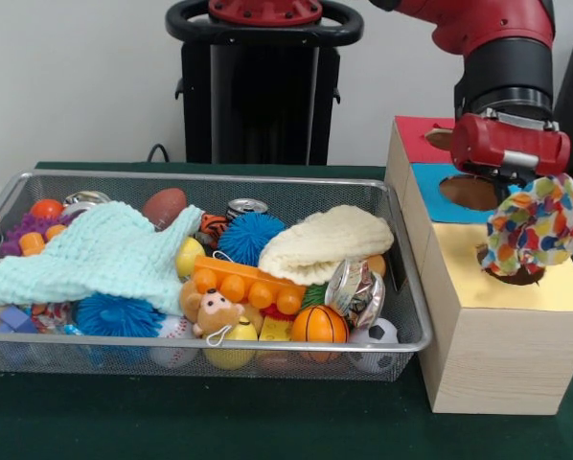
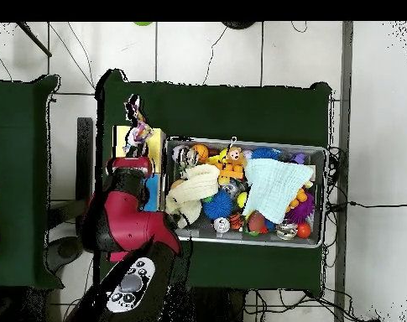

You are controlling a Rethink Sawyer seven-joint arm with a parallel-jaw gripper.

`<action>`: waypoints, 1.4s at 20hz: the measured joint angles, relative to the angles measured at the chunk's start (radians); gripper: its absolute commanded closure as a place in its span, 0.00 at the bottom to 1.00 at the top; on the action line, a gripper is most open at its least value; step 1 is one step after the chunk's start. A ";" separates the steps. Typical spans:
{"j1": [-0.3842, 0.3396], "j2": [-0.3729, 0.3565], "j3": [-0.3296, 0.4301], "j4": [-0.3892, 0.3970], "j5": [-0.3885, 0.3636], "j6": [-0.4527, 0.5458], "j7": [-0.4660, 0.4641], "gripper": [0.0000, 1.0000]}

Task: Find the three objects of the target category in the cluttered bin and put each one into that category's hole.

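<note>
The wire mesh bin (image 1: 401, 287) holds toys, balls and cloths; it also shows in the overhead view (image 2: 320, 197). My gripper (image 1: 526, 187) is shut on a small white cloth with red, blue, yellow and green patches (image 1: 540, 225). The cloth hangs over the round hole with the yellow surround (image 1: 521, 276) on the pale wooden box (image 1: 502, 355), its lower edge at the hole's rim. In the overhead view the cloth (image 2: 139, 130) hangs at the arm's end (image 2: 133, 163). No other patched cloth shows in the bin.
A large mint knitted cloth (image 1: 100, 254) and a cream knitted cloth (image 1: 325, 244) lie on top of the bin's clutter. Behind the yellow hole are the blue-surround hole (image 1: 469, 192) and the red-surround hole (image 1: 440, 137). The robot's pedestal (image 1: 263, 86) stands behind the bin.
</note>
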 measured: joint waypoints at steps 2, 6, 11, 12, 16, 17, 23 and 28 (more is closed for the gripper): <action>0.002 0.001 0.011 0.000 0.001 0.000 0.000 1.00; 0.003 0.006 0.023 0.000 0.004 0.000 0.000 1.00; 0.005 0.017 0.024 0.000 0.014 0.000 0.000 1.00; 0.005 0.018 0.024 0.000 0.015 0.000 0.000 1.00; 0.006 0.032 0.024 0.000 0.019 0.000 0.000 1.00; 0.005 0.034 0.024 0.000 0.019 0.000 0.000 1.00; 0.005 0.044 0.024 0.000 0.018 0.000 0.000 1.00; 0.005 0.054 0.024 0.000 0.017 0.000 0.000 1.00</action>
